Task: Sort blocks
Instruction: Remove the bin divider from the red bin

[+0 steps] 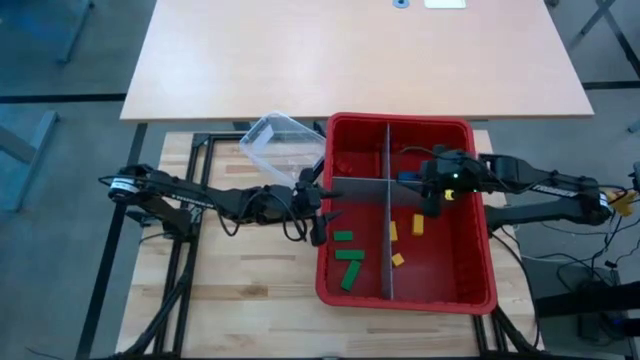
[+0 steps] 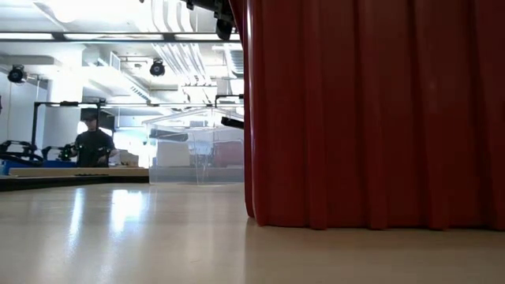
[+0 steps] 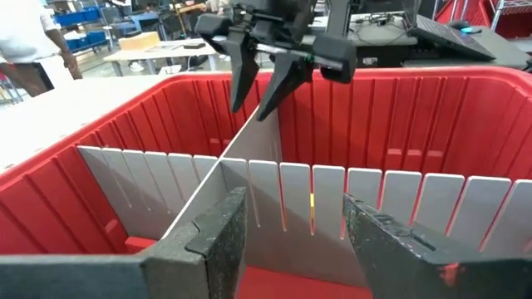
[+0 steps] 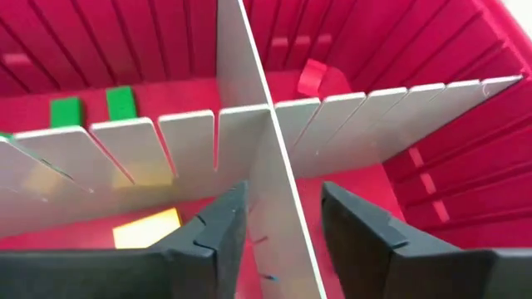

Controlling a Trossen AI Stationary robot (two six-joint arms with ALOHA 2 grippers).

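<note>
A red bin is split into four compartments by grey divider panels. Green blocks lie in the near left compartment. Yellow blocks lie near right, a blue block far right and a red block far left. My right gripper is open inside the bin, with its fingers on either side of the cross panel. It also shows in the left wrist view. My left gripper is open and empty at the bin's left wall, and it also shows in its own wrist view. My right gripper comes from above with one finger on each side of the cross panel's top edge, right of the long slotted panel. I cannot tell whether the fingers touch the panel.
A clear plastic tub lies tilted on the table by the bin's far left corner and also shows in the low view. The bin's red wall fills the right of the low view. A person stands far behind the table.
</note>
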